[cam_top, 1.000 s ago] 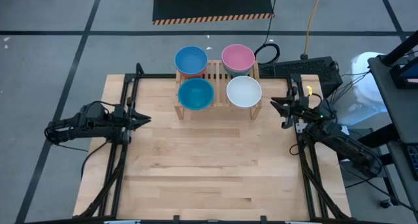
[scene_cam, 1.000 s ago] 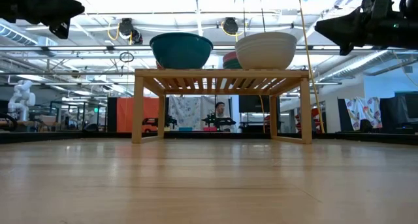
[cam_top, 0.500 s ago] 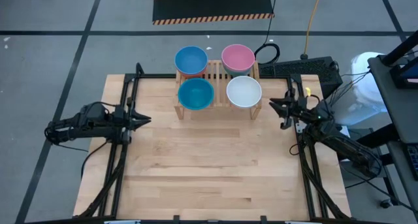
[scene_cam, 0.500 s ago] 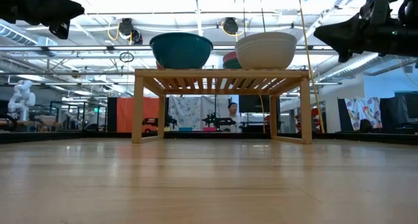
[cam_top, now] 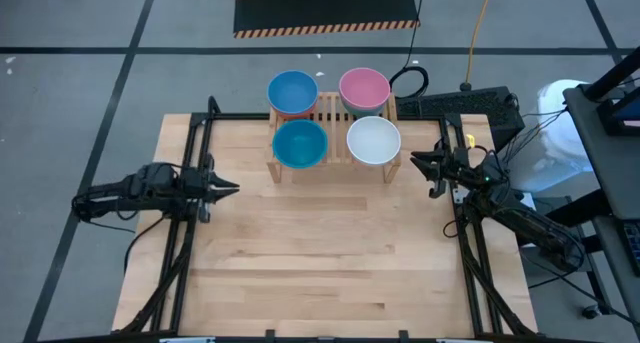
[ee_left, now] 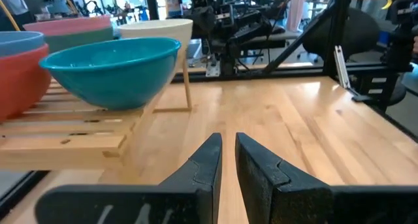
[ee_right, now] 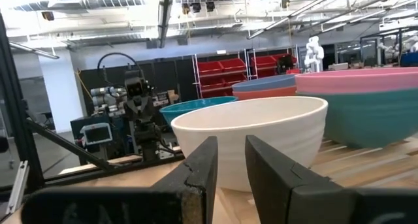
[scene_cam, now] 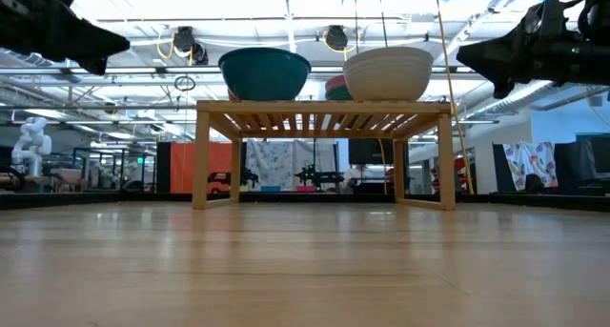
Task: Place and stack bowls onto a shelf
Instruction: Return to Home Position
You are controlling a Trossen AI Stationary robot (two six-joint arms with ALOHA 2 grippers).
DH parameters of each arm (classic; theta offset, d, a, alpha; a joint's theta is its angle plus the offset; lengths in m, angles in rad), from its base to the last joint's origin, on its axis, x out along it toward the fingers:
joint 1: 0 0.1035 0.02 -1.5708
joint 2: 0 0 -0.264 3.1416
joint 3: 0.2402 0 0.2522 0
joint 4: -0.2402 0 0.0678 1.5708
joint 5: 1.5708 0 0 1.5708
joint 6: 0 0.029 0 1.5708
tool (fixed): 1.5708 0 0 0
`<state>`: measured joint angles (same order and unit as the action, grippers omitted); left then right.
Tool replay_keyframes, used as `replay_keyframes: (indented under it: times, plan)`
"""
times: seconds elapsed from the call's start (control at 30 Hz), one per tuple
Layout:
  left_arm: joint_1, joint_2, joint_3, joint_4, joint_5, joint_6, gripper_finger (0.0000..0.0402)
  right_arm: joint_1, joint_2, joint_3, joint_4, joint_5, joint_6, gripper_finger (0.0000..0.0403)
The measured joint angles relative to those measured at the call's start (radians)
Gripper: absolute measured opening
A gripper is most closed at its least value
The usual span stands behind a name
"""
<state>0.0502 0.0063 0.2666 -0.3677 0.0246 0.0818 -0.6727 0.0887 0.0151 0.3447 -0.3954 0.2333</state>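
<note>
Shelf [cam_top: 332,143] at the table's far edge carries teal bowl [cam_top: 300,144] and white bowl [cam_top: 374,140] in front, blue bowl [cam_top: 292,91] on red and pink bowl [cam_top: 364,87] on green behind; none moved. Left gripper [cam_top: 231,189] has crept toward the shelf, fingers narrow, empty. Right gripper [cam_top: 417,161] just beside the shelf, fingers narrow, empty.

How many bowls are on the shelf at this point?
6, in four spots on the shelf: teal bowl and white bowl singly at the front; light blue bowl on a red bowl and pink bowl on a dark green bowl behind.
</note>
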Motion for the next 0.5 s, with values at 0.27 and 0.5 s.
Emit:
replay_keyframes:
  times: [0.27,0.5]
  plan:
    - [0.000,0.000,-0.127,0.148,0.000,0.010,0.0051,0.000,0.000,0.000,-0.001,-0.002,0.017,0.0075]
    - [0.000,0.000,-0.170,0.191,0.000,0.015,0.0051,0.000,0.000,-0.001,-0.022,-0.002,0.036,0.0075]
